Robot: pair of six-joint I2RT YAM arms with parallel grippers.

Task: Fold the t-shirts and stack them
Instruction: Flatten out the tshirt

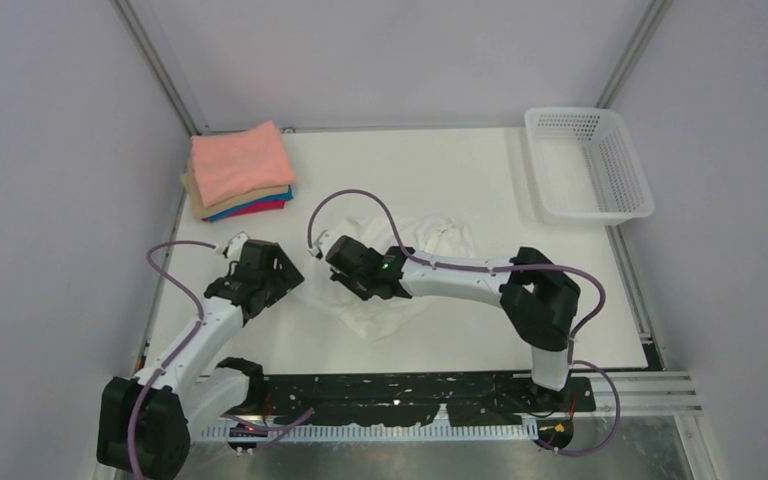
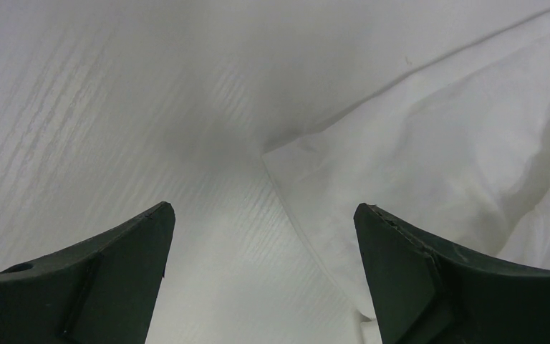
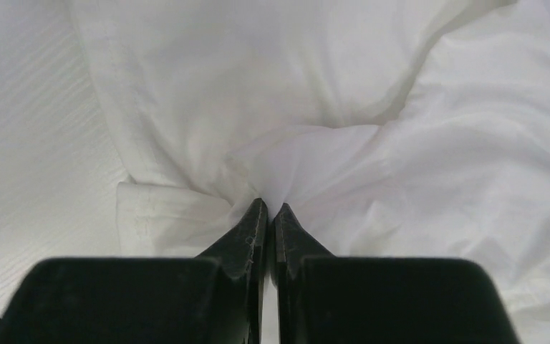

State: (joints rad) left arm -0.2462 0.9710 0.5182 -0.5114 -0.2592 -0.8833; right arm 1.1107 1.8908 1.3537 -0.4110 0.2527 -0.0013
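White table (image 1: 440, 170), empty white perforated basket (image 1: 624, 172) at its far right corner, black perforated plate (image 1: 410, 385) along the near edge, metal rails (image 1: 650, 395) at its right end, plain grey walls (image 1: 50, 150) around

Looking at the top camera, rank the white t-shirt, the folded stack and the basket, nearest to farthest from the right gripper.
1. white t-shirt, centre, pinched by the right gripper.
2. folded stack, far left.
3. basket, far right.

The t-shirt (image 1: 372, 312) is white, the stack (image 1: 240, 163) salmon-pink on top.
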